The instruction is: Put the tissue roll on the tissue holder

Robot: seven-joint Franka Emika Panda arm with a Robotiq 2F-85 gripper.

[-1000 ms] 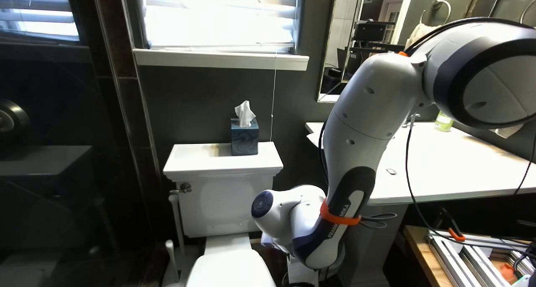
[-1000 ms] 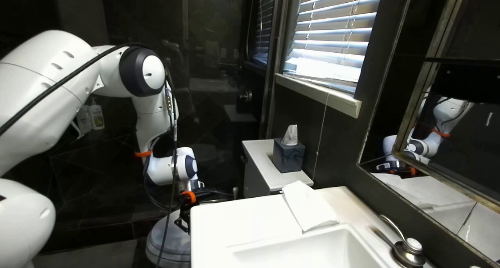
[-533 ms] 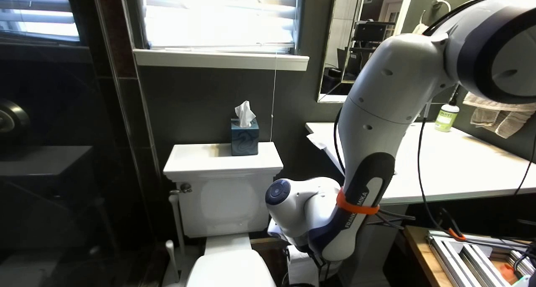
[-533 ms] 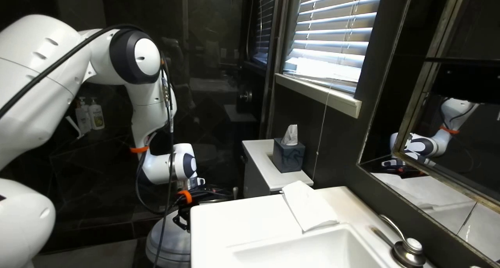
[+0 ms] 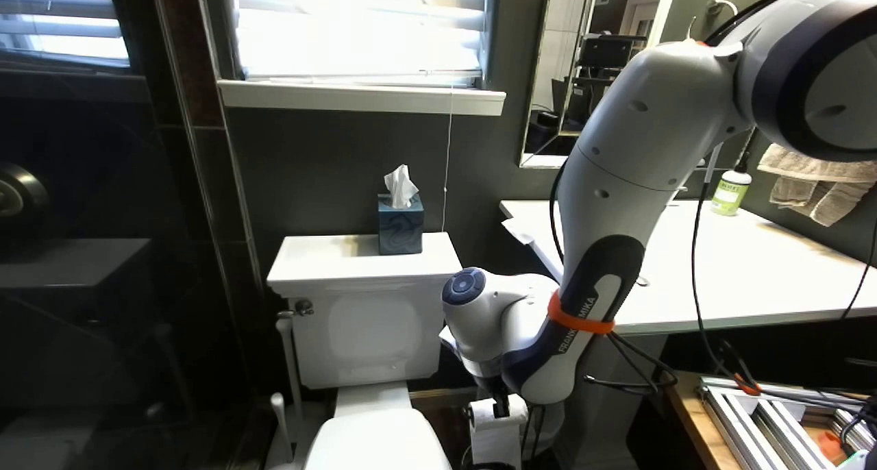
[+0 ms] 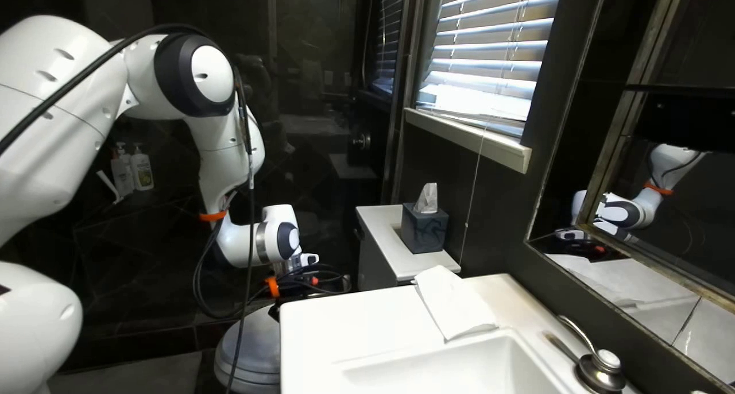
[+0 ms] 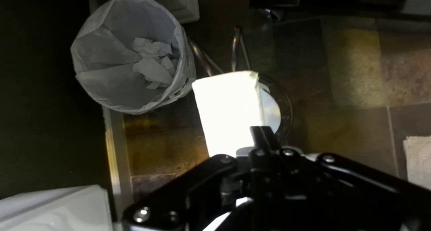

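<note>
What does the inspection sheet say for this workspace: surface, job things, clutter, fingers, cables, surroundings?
Surface: white countertop, with a white sheet overhanging its edge.
Job things: tissue roll at the metal tissue holder; whether fully seated, unclear.
Clutter: tissue box on the toilet tank; lined bin holding crumpled paper.
Fingers: look shut, overlapping the tissue roll in the wrist view; contact unclear.
Cables: black cables sag in loose loops beside the arm.
Surroundings: toilet, mirror, window blinds.
</note>
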